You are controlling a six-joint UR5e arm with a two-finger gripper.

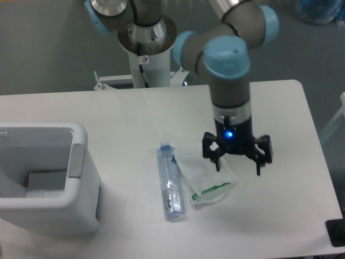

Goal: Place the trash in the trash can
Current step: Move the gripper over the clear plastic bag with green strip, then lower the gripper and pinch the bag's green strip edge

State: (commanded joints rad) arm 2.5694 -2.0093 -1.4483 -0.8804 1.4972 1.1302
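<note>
Trash on table [280,108]: one bottle [171,184], one bag [207,175], one bin [81,162].

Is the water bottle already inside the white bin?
No, the bottle lies flat on the table, to the right of the white bin and beside the plastic bag.

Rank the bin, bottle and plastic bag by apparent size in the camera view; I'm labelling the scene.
1. Trash can, by far the largest.
2. Plastic bag and bottle: the bag covers more area, the bottle looks longer, so unranked.
</note>
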